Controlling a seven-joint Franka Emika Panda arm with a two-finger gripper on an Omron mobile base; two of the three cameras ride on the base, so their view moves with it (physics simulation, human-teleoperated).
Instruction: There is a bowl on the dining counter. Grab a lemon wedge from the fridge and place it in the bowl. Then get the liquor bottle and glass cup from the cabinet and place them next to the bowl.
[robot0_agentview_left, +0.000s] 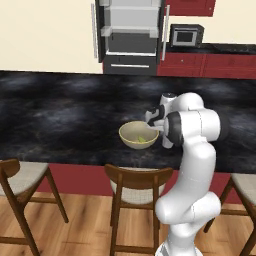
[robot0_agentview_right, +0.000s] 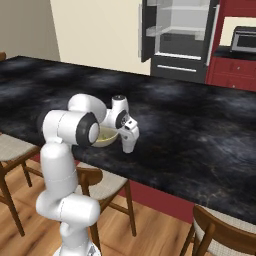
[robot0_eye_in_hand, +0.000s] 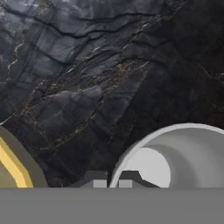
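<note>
The tan bowl (robot0_agentview_left: 131, 131) sits on the black marbled dining counter (robot0_agentview_left: 60, 120), near its front edge. A small yellow-green lemon wedge (robot0_agentview_left: 142, 139) lies inside it. My gripper (robot0_agentview_right: 129, 149) points down at the counter just to the right of the bowl, shut on the rim of the glass cup. In the hand view the bowl's rim (robot0_eye_in_hand: 13, 168) curves at the lower left over the marbled stone. My own elbow hides part of the bowl (robot0_agentview_right: 106, 138) in the right base view. The liquor bottle is out of view.
Beyond the counter the dark grey fridge (robot0_agentview_left: 130, 35) stands with both doors open. A microwave (robot0_agentview_left: 186, 35) rests on the red cabinets to its right. Wooden stools (robot0_agentview_left: 137, 185) line the counter's near side.
</note>
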